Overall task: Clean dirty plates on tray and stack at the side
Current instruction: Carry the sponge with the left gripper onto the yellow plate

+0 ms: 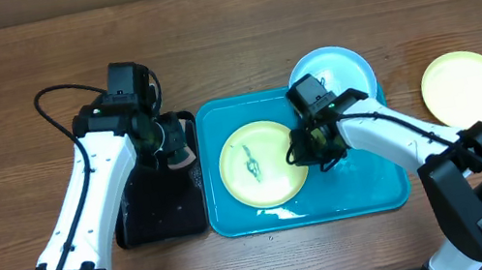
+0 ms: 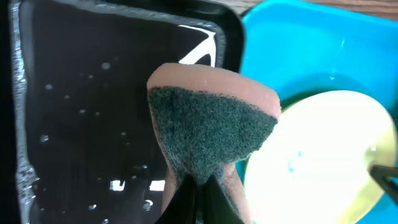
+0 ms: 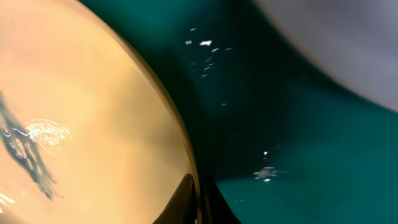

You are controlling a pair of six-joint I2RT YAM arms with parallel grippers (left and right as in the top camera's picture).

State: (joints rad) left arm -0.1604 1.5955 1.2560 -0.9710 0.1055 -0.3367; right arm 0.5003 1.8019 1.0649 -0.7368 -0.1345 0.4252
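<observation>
Surface of brown wood grain (image 1: 15, 75) carries everything. Near its middle lies the large glossy cyan-blue rectangular plastic tray (image 1: 368, 187), wet with droplets. Just beside the tray's left side is a smaller black rectangular tray (image 1: 162, 217), also beaded with water. One pale yellow-green round plastic plate (image 1: 263, 164) lies flat in the left half of the cyan-blue tray, with a dark smear (image 1: 252, 160) across its centre. A light cyan round plate with a white centre (image 1: 334, 75) sits at the cyan-blue tray's far right corner, overlapping the rim. A second pale yellow-green plate (image 1: 466, 87) lies on the bare surface to the right of the tray, apart from it. The left end effector (image 2: 199, 186) hangs over the far end of the black tray, close to the cyan-blue tray's left rim. It is clamped on a pink sponge with a dark green scouring face (image 2: 211, 124), pinched at its narrow end so that it flares outward. The right end effector (image 3: 198, 199) is low over the cyan-blue tray with its fingers closed together, their tips at the smeared plate's right rim. Whether that rim lies between them cannot be told.
</observation>
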